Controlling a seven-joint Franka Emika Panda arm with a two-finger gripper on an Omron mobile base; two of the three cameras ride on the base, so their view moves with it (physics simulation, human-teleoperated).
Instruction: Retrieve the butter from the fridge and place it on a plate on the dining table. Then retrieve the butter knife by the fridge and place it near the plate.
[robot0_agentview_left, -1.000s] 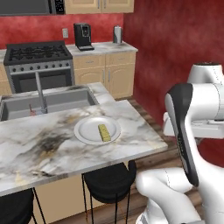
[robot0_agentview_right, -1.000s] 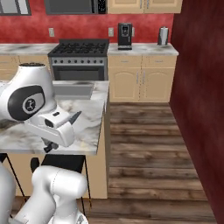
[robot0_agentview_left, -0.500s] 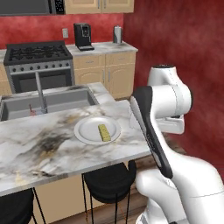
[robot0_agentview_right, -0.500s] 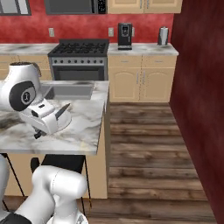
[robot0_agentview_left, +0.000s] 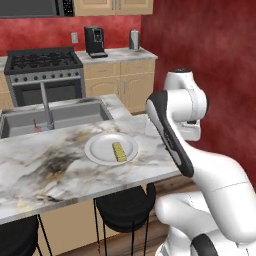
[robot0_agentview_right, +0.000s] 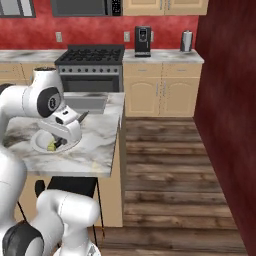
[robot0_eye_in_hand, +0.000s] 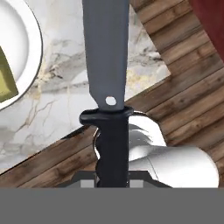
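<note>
The slim butter knife (robot0_eye_in_hand: 106, 87), with a grey blade and a black ribbed handle, is seen clenched in the two-finger gripper (robot0_eye_in_hand: 112, 181), its blade running straight out ahead of the fingers. Beyond the blade, the white marble dining table (robot0_eye_in_hand: 78, 78) veined grey and tan is spread, with brown plank flooring to the blade's right past the table's corner. To the left of the blade, the round white-grey plate (robot0_eye_in_hand: 26, 57) is cut by the frame edge, and the small yellow butter stick (robot0_eye_in_hand: 5, 81) lies on it. In the left base view the plate (robot0_agentview_left: 100, 154) sits near the table's edge with the butter (robot0_agentview_left: 119, 151) on it. Red walls, tan cabinets and a steel range (robot0_agentview_left: 44, 75) are seen behind.
</note>
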